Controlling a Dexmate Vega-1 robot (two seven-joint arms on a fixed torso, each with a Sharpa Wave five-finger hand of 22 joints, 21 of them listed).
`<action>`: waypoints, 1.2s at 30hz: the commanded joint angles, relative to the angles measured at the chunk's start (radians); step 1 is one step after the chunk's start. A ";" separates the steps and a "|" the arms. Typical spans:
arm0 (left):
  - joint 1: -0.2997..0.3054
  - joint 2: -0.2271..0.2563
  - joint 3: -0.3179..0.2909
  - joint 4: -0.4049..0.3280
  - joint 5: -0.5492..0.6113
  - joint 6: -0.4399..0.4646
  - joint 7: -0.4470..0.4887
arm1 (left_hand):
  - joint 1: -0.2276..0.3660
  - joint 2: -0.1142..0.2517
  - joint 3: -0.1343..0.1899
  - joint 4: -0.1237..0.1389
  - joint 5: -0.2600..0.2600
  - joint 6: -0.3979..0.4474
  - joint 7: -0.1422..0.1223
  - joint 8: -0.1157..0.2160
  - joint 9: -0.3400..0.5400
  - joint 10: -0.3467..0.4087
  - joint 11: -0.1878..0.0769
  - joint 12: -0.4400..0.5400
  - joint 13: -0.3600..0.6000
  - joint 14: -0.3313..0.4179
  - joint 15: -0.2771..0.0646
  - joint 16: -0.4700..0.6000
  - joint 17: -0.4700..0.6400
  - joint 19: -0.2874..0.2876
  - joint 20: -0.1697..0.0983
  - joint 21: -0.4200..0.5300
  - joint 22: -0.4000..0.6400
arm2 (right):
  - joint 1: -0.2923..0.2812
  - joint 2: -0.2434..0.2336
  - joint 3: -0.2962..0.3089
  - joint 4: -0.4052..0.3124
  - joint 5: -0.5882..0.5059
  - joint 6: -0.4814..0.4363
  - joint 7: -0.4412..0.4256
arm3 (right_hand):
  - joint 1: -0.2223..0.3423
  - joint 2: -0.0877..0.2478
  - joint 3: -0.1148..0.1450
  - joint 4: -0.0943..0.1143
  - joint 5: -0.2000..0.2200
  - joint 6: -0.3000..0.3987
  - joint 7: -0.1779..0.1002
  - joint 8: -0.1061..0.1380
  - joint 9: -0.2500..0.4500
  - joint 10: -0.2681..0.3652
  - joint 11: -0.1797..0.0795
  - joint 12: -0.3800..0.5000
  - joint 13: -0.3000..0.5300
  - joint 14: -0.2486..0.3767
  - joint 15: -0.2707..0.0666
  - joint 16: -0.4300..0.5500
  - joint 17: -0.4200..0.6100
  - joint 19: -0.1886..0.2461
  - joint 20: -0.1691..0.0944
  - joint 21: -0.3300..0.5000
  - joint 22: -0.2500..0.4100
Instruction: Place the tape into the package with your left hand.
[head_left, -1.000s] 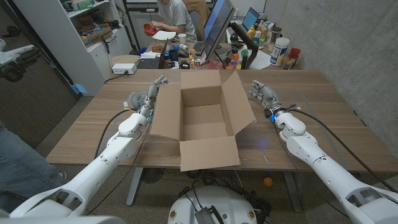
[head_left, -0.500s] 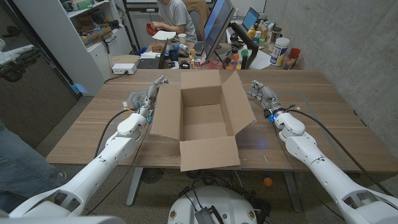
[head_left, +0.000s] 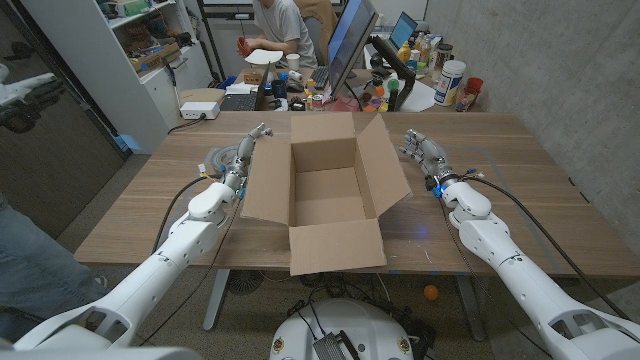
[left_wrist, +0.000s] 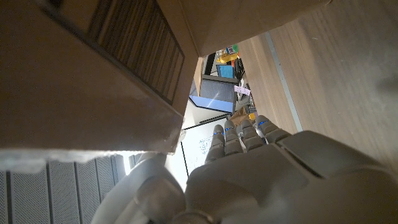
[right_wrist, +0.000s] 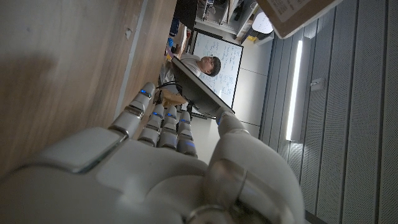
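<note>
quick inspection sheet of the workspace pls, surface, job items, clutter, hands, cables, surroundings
surface: wooden table, bare wood around the box
job's things: open cardboard box at the table's middle, flaps out, nothing seen inside; a clear tape roll lies by the left hand, partly hidden
clutter: a white device with a black cable at the table's far left edge
hands: left hand beside the box's left flap, holding nothing; right hand by the right flap, holding nothing
cables: black cables along both forearms
surroundings: a seated person at a cluttered desk with monitors and bottles; white shelving
</note>
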 joint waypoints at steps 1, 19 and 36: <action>0.040 0.028 -0.020 -0.043 0.007 -0.004 0.026 | 0.007 0.005 0.005 -0.008 0.004 0.006 0.002 0.004 0.006 0.002 0.001 0.005 0.004 0.005 0.007 0.005 0.004 -0.004 0.008 -0.004 0.002 | -0.010 0.006 0.009 -0.012 -0.016 -0.014 0.000 | 0.007 0.003 0.000 -0.002 0.007 0.008 -0.006 0.004 -0.002 0.010 0.003 0.002 -0.001 0.010 0.004 0.007 0.001 0.005 0.001 0.002 0.003; 0.134 0.096 -0.078 -0.131 0.005 -0.007 0.090 | 0.012 0.006 0.004 -0.015 0.004 0.013 0.000 0.006 0.006 0.004 -0.001 0.006 0.003 0.009 0.005 0.006 0.004 -0.005 0.016 -0.004 0.002 | -0.029 -0.006 0.002 -0.053 -0.034 -0.039 -0.017 | 0.005 0.006 -0.003 -0.002 0.007 0.008 -0.008 0.003 -0.006 0.010 0.003 0.001 -0.002 0.010 0.005 0.007 -0.002 0.004 0.002 0.000 0.003; 0.169 0.227 -0.105 -0.225 0.068 0.046 0.109 | 0.035 0.022 0.015 -0.031 0.004 0.021 0.000 0.009 0.007 0.011 -0.004 0.009 0.003 0.018 0.005 0.008 0.003 -0.004 0.035 -0.004 0.002 | -0.062 0.002 0.003 -0.082 -0.034 -0.026 -0.044 | 0.005 0.007 -0.006 -0.003 0.007 0.009 -0.012 0.002 -0.009 0.014 0.002 0.001 -0.004 0.015 0.004 0.009 -0.006 0.008 0.004 0.001 0.003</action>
